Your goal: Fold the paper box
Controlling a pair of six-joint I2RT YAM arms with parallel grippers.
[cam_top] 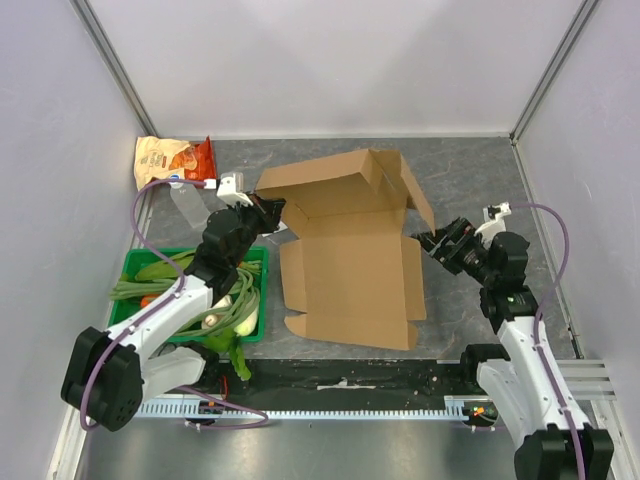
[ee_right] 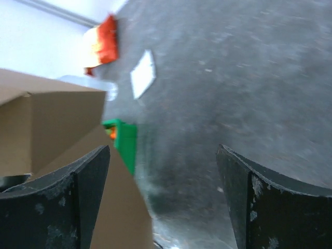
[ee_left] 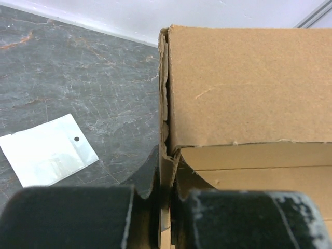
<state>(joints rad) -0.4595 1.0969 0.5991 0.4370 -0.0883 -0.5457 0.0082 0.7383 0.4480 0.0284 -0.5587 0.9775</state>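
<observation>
The paper box (cam_top: 350,275) is plain brown cardboard, its base sloping down towards the front and its back panel and flaps (cam_top: 335,185) raised. My left gripper (cam_top: 270,214) is shut on the upright left flap edge of the box; in the left wrist view the cardboard edge (ee_left: 165,129) runs between the closed jaws of that gripper (ee_left: 166,158). My right gripper (cam_top: 433,243) is open and empty beside the box's right edge. In the right wrist view the gripper (ee_right: 163,150) has wide-apart fingers, with the box (ee_right: 52,124) at the left.
A green crate (cam_top: 150,258) of vegetables stands left of the box, also in the right wrist view (ee_right: 123,140). An orange-and-tan snack bag (cam_top: 172,158) and a clear bottle (cam_top: 188,205) lie at the back left. A white card (ee_left: 46,150) lies on the table.
</observation>
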